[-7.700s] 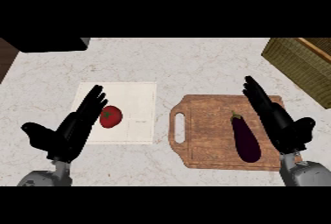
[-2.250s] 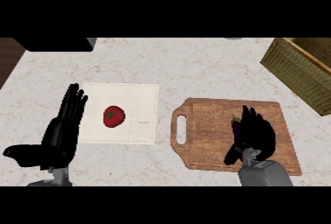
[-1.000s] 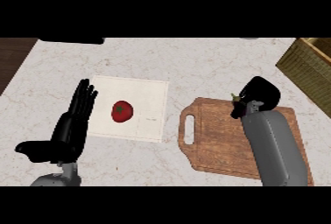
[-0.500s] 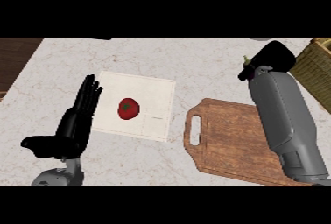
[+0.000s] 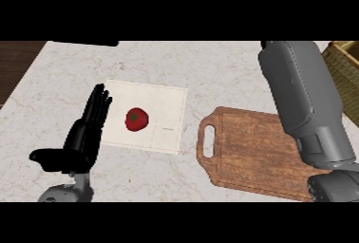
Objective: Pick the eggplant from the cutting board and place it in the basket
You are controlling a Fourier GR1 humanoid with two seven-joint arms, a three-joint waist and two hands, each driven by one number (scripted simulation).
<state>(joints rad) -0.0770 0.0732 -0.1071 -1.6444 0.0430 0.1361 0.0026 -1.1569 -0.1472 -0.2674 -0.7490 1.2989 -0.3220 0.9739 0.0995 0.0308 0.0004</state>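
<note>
The wooden cutting board [image 5: 252, 152] lies at the lower right with nothing on it. No eggplant shows anywhere in the head view. My right forearm [image 5: 301, 95] stretches from the lower right up past the picture's upper edge, so the right hand itself is hidden. A corner of the woven basket [image 5: 346, 66] shows at the right edge, beside that forearm. At the lower left my left hand [image 5: 80, 137] rests open, fingers straight and pointing up, holding nothing.
A red tomato [image 5: 136, 118] sits on a white cloth [image 5: 165, 99] between the left hand and the board. The marble counter [image 5: 175, 61] runs back to a dark strip at the top left; wood floor shows at the far left.
My right arm has stretched farther up and toward the basket, taking the hand and the eggplant it held out of the picture. The left hand has stayed put.
</note>
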